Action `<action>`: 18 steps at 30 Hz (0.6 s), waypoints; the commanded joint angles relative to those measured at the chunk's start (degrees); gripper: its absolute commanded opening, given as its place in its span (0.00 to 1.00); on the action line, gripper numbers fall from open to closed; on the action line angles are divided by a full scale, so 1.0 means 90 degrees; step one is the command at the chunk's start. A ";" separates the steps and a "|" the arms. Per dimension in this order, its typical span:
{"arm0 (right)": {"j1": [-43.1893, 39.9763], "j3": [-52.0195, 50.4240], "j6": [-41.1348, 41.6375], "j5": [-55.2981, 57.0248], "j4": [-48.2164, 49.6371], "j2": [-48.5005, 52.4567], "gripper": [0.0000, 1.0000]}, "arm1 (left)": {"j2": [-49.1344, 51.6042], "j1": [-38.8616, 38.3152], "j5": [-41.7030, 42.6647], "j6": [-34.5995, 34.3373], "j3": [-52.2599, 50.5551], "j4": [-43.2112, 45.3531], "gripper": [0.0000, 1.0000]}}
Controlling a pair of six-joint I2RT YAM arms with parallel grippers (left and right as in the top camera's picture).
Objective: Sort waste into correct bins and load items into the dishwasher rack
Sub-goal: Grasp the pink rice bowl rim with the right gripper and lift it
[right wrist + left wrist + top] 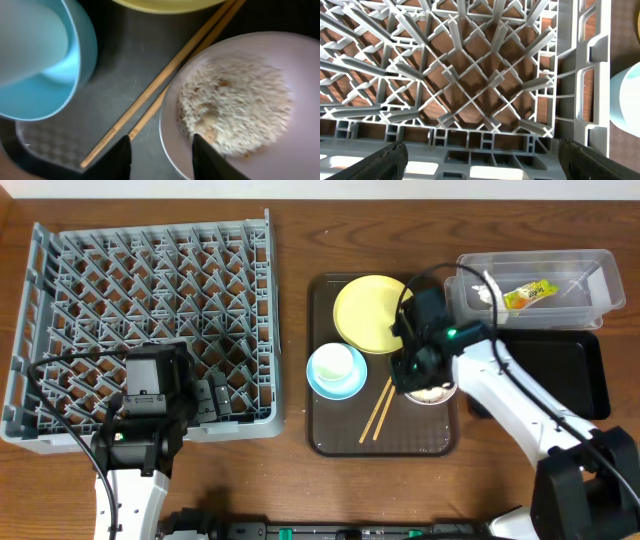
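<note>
**Reference landmark:** brown serving tray, mid-bench. All places are given from it.

1. **Dishwasher rack**: just left of the tray. No dish, cup or chopstick shows among its pegs, so loading has not begun.
2. **Yellow plate**: on the tray, at its far edge.
3. **Light blue bowl**: on the tray, left side. The **small white cup** stands inside it.
4. **Chopsticks**: on the tray, lying aslant between the two bowls.
5. **Pinkish-white bowl**: on the tray, right side. It still holds the **rice scraps**.
6. **Clear tub**: right of the tray, on the far side. It holds the **yellow-green wrapper** and a **white crumple**, probably the tissue.
7. **Black tray**: right of the tray, nearer than the tub. Nothing is seen in it.
8. **Right hand**: over the tray's right side. Its jaws are partly open astride the pinkish-white bowl's rim, one finger outside and one over the rice. A gap shows on either side of the rim, so it is not yet clamped.
9. **Left hand**: left of the tray, over the rack's near corner. Its jaws are spread wide and hold nothing.

**Progress, as judged:** the dry waste appears sorted. The rice remains to be tipped out, presumably into the black tray. All five items then await the rack, so well under half the task is done.
</note>
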 commanded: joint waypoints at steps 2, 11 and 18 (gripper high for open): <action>0.0240 -0.0488 0.0294 0.0143 0.0573 -0.0034 0.27 | 0.0000 -0.0012 -0.0053 0.0061 0.0138 -0.0007 0.97; 0.0347 -0.1163 0.1030 0.0967 0.1175 -0.0034 0.09 | 0.0000 -0.0012 -0.0051 0.0061 0.0138 -0.0010 0.97; 0.0347 -0.0896 0.1032 0.0923 0.1146 -0.0138 0.01 | 0.0000 -0.0012 -0.0010 0.0061 0.0138 -0.0010 0.97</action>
